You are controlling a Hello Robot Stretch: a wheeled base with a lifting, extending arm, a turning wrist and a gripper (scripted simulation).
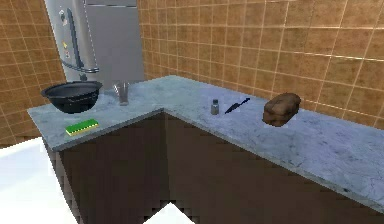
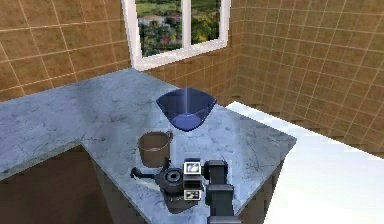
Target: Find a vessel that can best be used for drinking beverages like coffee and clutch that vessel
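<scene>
Brown round mug (image 2: 155,147) upright on grey-blue stone worktop (image 2: 60,120), near dark fingers (image 2: 145,175); can't tell if holding anything. Risk of tipping mug or shoving it into blue glassy bowl (image 2: 186,108) behind w/ off-centre approach

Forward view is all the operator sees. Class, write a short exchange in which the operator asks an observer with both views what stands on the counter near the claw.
Operator: Is any drinking vessel on the arm's side?
Observer: Yes, a brown cup stands upright on the grey counter.
Operator: Where is the claw?
Observer: The claw shows just below the cup in the arm side view; whether they touch, I cannot tell.
</scene>
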